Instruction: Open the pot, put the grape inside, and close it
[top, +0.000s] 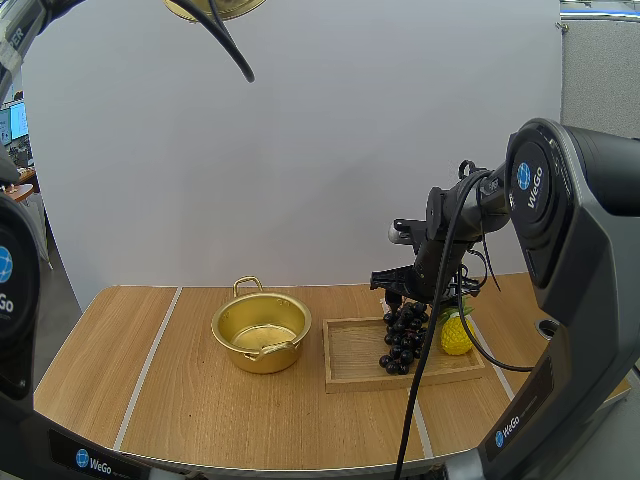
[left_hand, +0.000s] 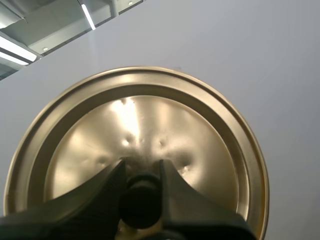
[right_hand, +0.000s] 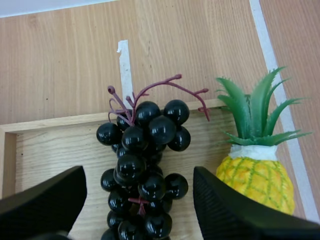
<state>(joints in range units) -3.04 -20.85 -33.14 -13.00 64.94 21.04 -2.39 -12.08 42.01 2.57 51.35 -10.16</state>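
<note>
Grape transfer, pick-up stage: the gold pot (top: 262, 357) stands uncovered on the wooden surface (top: 180, 400), just beside the wooden tray (right_hand: 50, 123), where the bunch of dark grapes (right_hand: 145, 150) lies with a toy pineapple (right_hand: 257, 177) close at its side. My left fingers (left_hand: 100, 195) are clamped on the black knob (left_hand: 141, 202) of the lid (left_hand: 150, 125), which the high view shows held far above the surface. My right fingers (right_hand: 45, 200) stand wide apart over the tray with the bunch between them, gripping nothing; I cannot tell whether they touch any berries. As I read it, the lid is off, the grapes are not yet lifted, and the closing is yet to come. The risks from here lie mostly in the grasp. The fingers straddle the lower berries rather than the reddish stem (right_hand: 150, 95), and a pinch on round, glossy fruit could slide off or leave the bunch swinging loose on the way to the pot. The finger nearest the pineapple has little room, so a careless descent or closing could nudge the toy or drag the tray. A low carry could catch the tray's rim or the pot's edge. Overhead, the lid hangs from a small knob alone; a slip there would drop it onto the work below.
</note>
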